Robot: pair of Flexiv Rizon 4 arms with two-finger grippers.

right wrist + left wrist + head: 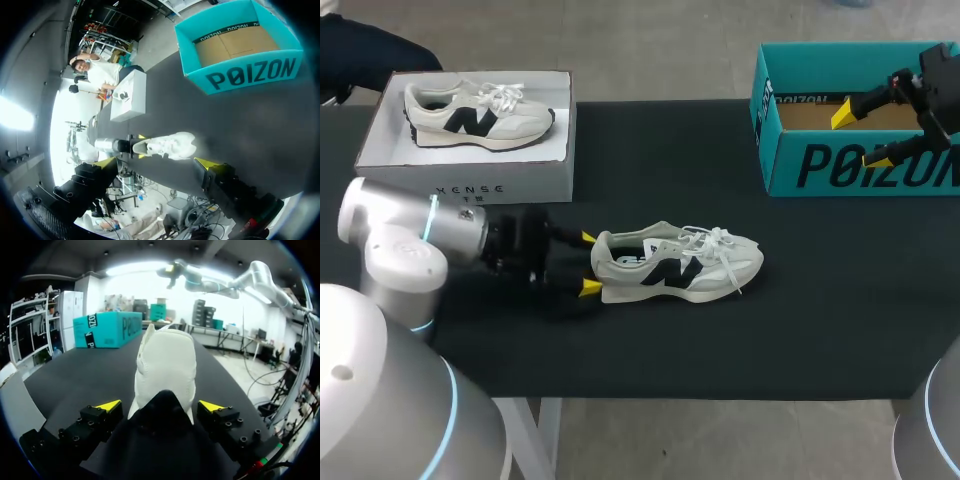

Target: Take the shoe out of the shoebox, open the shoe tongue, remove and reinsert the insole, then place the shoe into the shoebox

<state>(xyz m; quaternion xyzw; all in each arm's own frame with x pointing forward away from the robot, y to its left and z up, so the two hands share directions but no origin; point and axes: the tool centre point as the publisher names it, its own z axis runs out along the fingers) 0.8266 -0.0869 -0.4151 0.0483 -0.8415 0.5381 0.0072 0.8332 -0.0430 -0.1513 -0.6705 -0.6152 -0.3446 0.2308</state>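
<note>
- Black bench (820, 280) carries everything, with the pale grey-and-black shoe (675, 265) lying on its sole near the middle, outside the teal shoebox (840, 165), toe toward 3 o'clock.
- At the shoe's 9 o'clock, the left end effector (589, 263) is released. Its yellow tips stand either side of the heel, with a thin gap showing on each side in the left wrist view.
- At 2 o'clock from the shoe and well apart from it, the right end effector (861, 138) hangs over the shoebox, likewise released and holding nothing.
- At the shoe's 10 o'clock sits a white box (470, 180) with a second shoe (480, 110) lying in it.
- The head view cuts off the shoebox's far end, and the right arm covers part of its rim.
- In the left wrist view, a black part of the wrist hides the lower heel, and only the back of the shoe shows.
- The insole can be made out in the shoe's opening in the head view.
- Only the right wrist view takes in the whole shoebox, with its brown cardboard floor bare.
</note>
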